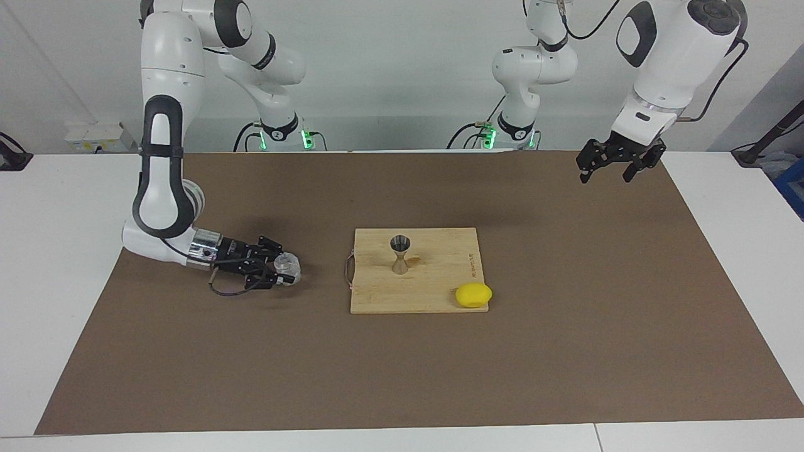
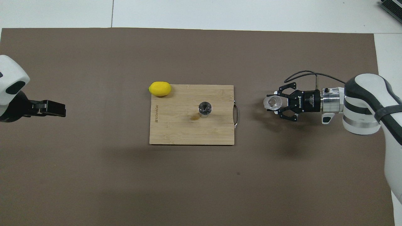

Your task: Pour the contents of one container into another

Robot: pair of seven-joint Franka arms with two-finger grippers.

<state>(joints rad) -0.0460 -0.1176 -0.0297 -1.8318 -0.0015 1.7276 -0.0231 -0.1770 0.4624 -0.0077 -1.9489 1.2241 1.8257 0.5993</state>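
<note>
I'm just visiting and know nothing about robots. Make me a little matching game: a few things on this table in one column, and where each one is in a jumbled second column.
Things:
1. glass tumbler
2. steel jigger
3. lemon
4. left gripper

Places:
A. upright near the middle of the cutting board
B. up in the air over the brown mat, at the left arm's end, waiting
C. between the fingers of the right gripper, beside the board
D. at a corner of the board, farther from the robots than the jigger

Pairs: 1-C, 2-A, 3-D, 4-B
</note>
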